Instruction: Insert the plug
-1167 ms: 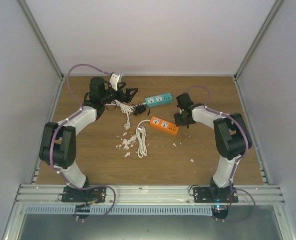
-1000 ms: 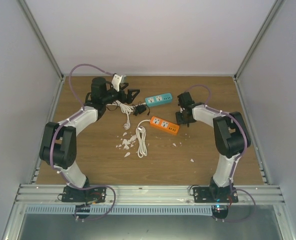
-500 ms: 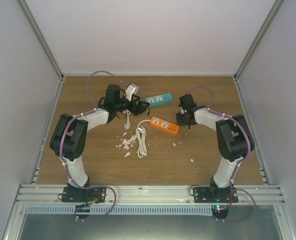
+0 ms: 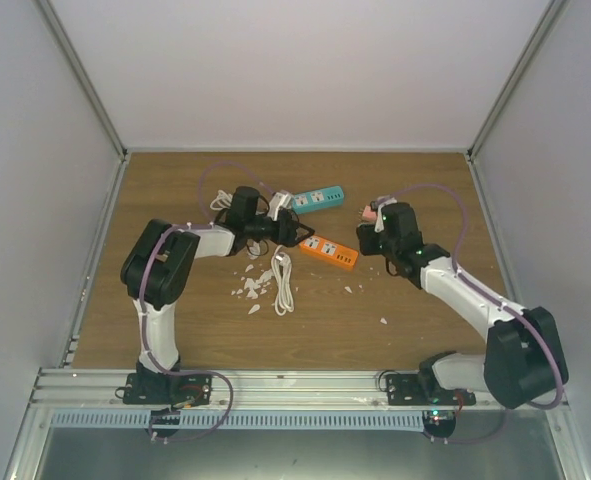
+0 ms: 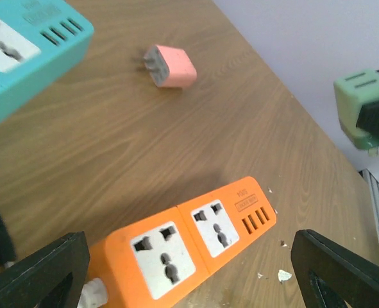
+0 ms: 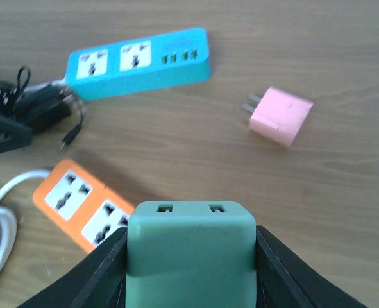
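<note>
A green plug sits between my right gripper's black fingers, which are shut on its sides; it hangs above the table just right of the orange power strip. In the left wrist view the same plug floats at the far right. My left gripper is open, its fingers standing wide on either side of the orange strip's cord end. From above, the left gripper is at the strip's left end and the right gripper at its right end.
A teal power strip lies behind the orange one, a pink plug loose to its right. A black adapter with cable lies left of the teal strip. A coiled white cord and white scraps lie nearer the front.
My left arm has swung right from the back left to the orange strip's left end. My right arm has pulled back and risen with the green plug in its fingers.
</note>
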Controlling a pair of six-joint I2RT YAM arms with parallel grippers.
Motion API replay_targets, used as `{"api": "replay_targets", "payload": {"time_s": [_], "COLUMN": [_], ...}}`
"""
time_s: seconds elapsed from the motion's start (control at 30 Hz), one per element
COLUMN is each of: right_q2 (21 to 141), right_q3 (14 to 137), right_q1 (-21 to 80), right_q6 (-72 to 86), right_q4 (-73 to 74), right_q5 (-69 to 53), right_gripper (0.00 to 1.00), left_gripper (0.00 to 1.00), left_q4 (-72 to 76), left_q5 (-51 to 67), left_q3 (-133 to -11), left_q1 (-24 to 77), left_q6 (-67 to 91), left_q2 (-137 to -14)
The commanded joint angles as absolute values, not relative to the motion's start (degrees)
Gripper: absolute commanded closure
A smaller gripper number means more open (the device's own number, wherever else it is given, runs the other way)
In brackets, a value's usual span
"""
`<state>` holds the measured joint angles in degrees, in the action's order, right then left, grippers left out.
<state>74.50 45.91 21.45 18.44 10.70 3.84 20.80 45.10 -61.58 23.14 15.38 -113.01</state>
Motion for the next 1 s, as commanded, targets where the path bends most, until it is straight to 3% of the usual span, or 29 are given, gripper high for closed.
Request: {"api": "replay_targets", "payload": {"time_s": [0.0,0.33,0.57,0.83,0.97], "right_q2": [72.9,75.3,77.6,83.1,86.1], "right_q3": [42.4,40.8,37.8,37.4,37.8], "right_q1": [24.0,35.1,38.4,44.5,45.1], "right_q6": [19.1,17.8,18.1,20.8,20.7], "right_q4": [7.4,7.9,7.5,7.0,7.0], "right_q5": [-0.8,0.5,0.8,5.0,6.0], "right_gripper": [0.87,0.86,0.85,0.78,0.69], "left_gripper": [0.1,0.1,0.1,0.04,0.01], "left_q4": [20.8,21.9,31.6,21.4,16.2], "left_q5": [44.4,41.2,44.2,29.8,24.9], "left_q3": [-63.8,-59.9,-54.5,-53.9,-53.3], "left_q1": [26.2,28.7,28.8,28.7,28.6], "left_q6": [17.4,24.4,32.5,24.8,22.3], "left_q2": [-115.0,-116.0,-115.7,-102.4,-97.4]}}
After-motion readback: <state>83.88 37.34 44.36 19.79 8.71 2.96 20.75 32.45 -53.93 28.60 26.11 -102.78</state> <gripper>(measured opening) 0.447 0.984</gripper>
